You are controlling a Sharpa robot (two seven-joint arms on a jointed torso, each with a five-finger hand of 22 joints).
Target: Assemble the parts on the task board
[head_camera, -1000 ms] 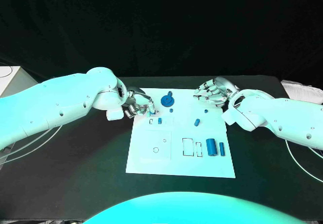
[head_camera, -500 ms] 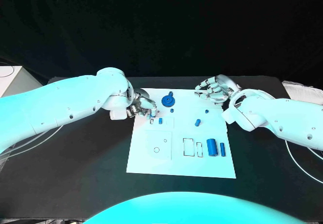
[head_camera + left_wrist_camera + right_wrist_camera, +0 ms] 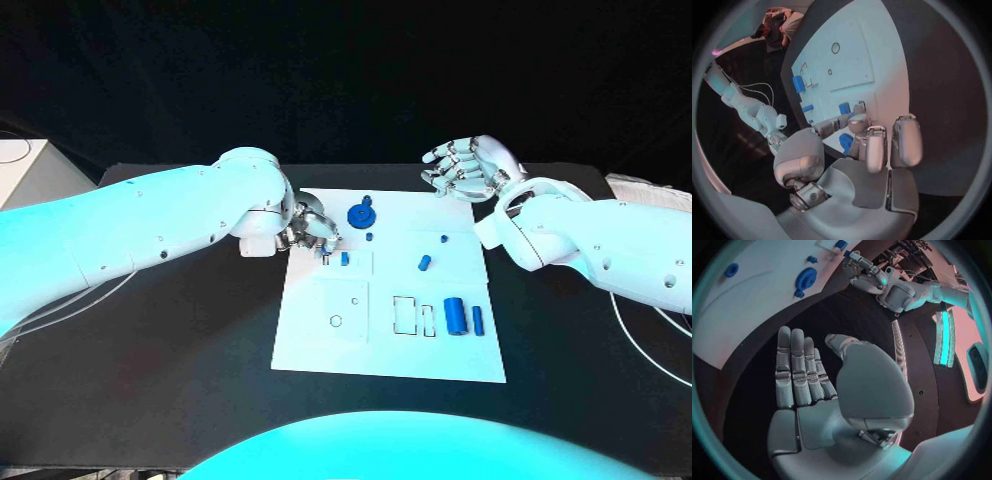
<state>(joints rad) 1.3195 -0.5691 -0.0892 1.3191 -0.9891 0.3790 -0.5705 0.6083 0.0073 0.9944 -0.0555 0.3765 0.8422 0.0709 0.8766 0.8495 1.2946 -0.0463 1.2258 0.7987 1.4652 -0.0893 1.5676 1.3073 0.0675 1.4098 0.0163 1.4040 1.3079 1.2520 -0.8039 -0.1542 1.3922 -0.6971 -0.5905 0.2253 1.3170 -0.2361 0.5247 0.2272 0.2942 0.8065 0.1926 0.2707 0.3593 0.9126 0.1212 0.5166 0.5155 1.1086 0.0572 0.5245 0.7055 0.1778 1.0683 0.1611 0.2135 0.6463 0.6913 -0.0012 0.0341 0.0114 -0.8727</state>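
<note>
The white task board (image 3: 325, 345) lies in the middle of the black table. My left hand (image 3: 310, 232) hovers over its far left corner, fingers curled, pinching a small blue part (image 3: 845, 142) between thumb and fingers. Just beside it a small blue part (image 3: 343, 258) stands in the board. A round blue part (image 3: 361, 213) sits near the far edge, also seen as the round part (image 3: 806, 278). My right hand (image 3: 464, 168) is raised past the far right corner, fingers stretched out, holding nothing; the right hand (image 3: 811, 385) shows a bare palm.
More blue parts are on the board: a short piece (image 3: 424, 263), a cylinder (image 3: 454, 315), a thin bar (image 3: 477, 320) and two small studs (image 3: 368, 237) (image 3: 443, 239). Outlined slots (image 3: 402, 314) and a round hole (image 3: 335, 321) mark the board's near half.
My right hand has moved away from the board's far right corner and spread its fingers. My left hand has shifted slightly right, further over the board.
</note>
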